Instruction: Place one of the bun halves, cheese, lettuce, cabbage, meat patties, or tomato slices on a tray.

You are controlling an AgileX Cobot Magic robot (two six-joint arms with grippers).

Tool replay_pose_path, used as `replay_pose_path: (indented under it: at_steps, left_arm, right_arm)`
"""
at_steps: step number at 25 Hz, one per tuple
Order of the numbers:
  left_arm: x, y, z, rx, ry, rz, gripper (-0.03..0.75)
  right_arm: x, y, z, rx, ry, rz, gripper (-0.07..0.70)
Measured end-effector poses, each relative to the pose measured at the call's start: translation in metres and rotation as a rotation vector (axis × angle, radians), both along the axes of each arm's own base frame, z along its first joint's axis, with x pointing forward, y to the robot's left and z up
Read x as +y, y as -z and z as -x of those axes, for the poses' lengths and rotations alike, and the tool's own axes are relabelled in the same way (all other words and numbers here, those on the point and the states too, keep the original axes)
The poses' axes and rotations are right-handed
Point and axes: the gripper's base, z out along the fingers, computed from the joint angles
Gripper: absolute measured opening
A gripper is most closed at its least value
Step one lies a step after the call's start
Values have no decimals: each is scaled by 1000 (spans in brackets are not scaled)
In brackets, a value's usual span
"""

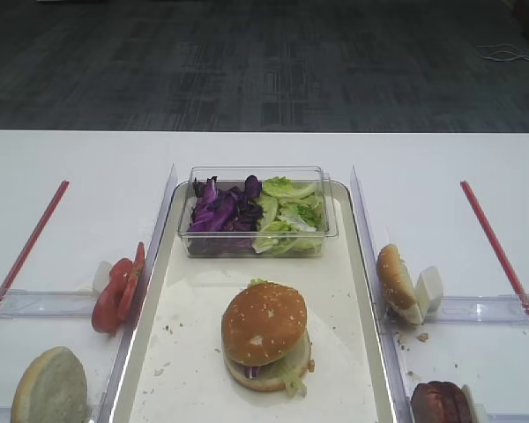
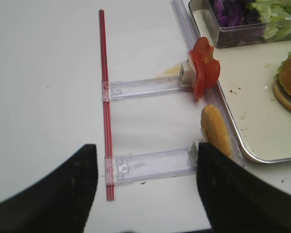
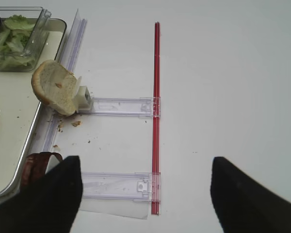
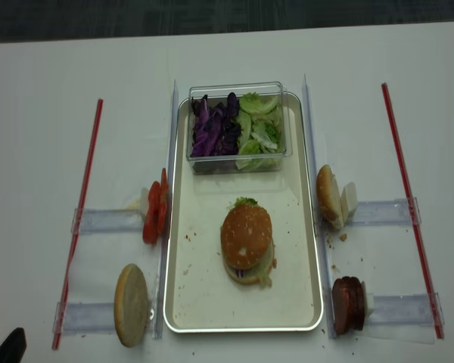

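The silver-rimmed tray (image 1: pixel 194 370) holds a burger topped by a sesame bun half (image 1: pixel 264 322). Lettuce (image 1: pixel 291 211) and purple cabbage (image 1: pixel 222 211) fill a clear box at the tray's far end. Tomato slices (image 1: pixel 116 295) stand left of the tray, with a pale bun half (image 1: pixel 51 388) nearer. On the right stand another bun half (image 1: pixel 395 280) and the meat patties (image 1: pixel 439 404). My right gripper (image 3: pixel 145 194) is open over bare table, right of the patties (image 3: pixel 36 165). My left gripper (image 2: pixel 145 189) is open, left of the pale bun (image 2: pixel 214 128). Cheese is just left of the tomato.
Clear plastic holders (image 3: pixel 119 106) and long red strips (image 1: pixel 498 256) lie on the white table on both sides of the tray. Crumbs dot the tray liner. The clear box (image 4: pixel 238 125) stands across the tray's far end.
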Motion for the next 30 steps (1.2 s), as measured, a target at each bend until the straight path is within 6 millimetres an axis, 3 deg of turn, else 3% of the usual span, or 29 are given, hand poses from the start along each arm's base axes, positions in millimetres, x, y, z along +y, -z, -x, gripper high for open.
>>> replay_pose_path:
  at_steps: [30]
  left_arm:
    - [0, 0, 0, 0, 0, 0, 421]
  right_arm:
    - [0, 0, 0, 0, -1, 2, 558]
